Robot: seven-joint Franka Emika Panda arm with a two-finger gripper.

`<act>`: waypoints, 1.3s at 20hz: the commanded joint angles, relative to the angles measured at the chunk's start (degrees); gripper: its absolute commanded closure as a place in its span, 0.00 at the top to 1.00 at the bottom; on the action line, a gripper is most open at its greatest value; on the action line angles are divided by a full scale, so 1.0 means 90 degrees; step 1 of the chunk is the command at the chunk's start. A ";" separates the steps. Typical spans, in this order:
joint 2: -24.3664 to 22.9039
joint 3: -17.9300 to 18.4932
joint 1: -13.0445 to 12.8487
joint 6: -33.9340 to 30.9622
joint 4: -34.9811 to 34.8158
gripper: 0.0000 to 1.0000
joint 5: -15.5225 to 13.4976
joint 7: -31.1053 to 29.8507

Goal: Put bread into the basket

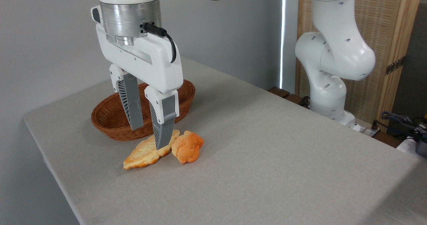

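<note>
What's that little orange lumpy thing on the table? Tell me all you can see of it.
It looks like a small bread bun, deep orange, rounded and chunky, with a knotted, lumpy surface. It lies whole on the grey table, just in front of the woven basket, not in it. Its left side sits against, or very near, a paler, flatter golden bread. The gripper is open, nearby, not holding it.

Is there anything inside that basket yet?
The basket looks empty where its woven floor shows, but the fingers cover the middle. Both the bun and the flat bread lie on the table.
</note>
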 commanded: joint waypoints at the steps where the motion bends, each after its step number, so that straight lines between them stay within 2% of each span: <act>1: 0.0000 0.0100 -0.0065 -0.0162 0.0081 1.00 -0.0084 0.0096; 11: 0.0000 0.0091 -0.0065 -0.0553 0.0071 1.00 -0.0084 0.0115; 21: 0.0000 0.0110 -0.0123 -0.0563 0.0081 1.00 -0.0074 0.0125; 22: 0.0000 0.0236 -0.0230 -0.0563 0.0081 1.00 -0.0074 0.0125; 24: 0.0000 0.0927 -0.0871 -0.0563 0.0081 1.00 -0.0084 0.0115; 25: 0.0000 0.1143 -0.1030 -0.0563 0.0081 1.00 -0.0094 0.0125; 26: 0.0000 0.1145 -0.1031 -0.0563 0.0071 1.00 -0.0094 0.0135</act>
